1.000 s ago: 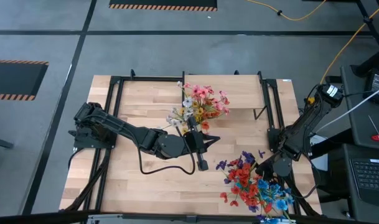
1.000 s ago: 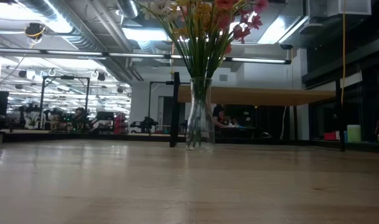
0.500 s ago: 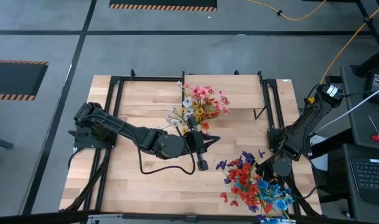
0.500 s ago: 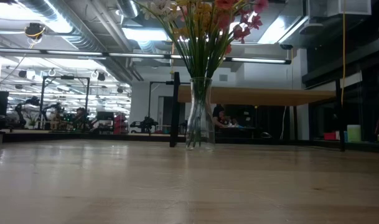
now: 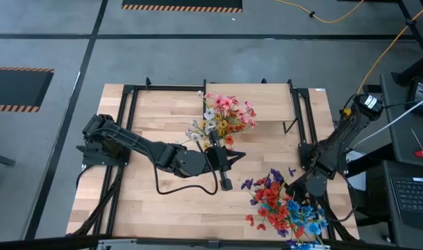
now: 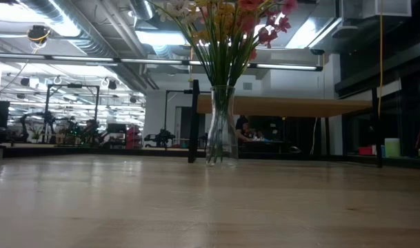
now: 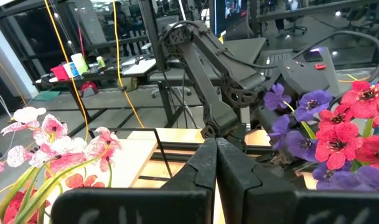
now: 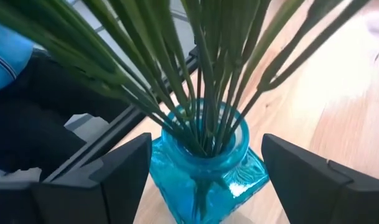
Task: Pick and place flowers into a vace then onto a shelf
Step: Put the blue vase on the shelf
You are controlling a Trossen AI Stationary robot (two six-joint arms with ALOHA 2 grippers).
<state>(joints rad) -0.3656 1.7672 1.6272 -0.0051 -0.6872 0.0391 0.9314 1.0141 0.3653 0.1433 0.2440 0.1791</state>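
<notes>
Flowers, artificial sprays with thin green stems: high view shows a red, blue and purple bunch (image 5: 284, 208) near the tabletop's front right corner, right gripper (image 5: 300, 189) just beside it; a pink, yellow and white bunch (image 5: 224, 118) stands by the pale wood shelf (image 5: 274, 104) at the back edge. Left gripper (image 5: 226, 182) is held still high above mid-table, fingers pressed together, empty.

Low view: clear glass vase (image 6: 221, 124) stands upright with that bunch.

Right wrist view: square turquoise glass vase (image 8: 205, 171) sits between the wide-spread fingers (image 8: 121, 171), untouched. Judgement: glass is slippery, fragile and top-heavy; grip the flat body sides, not the springy stems.
</notes>
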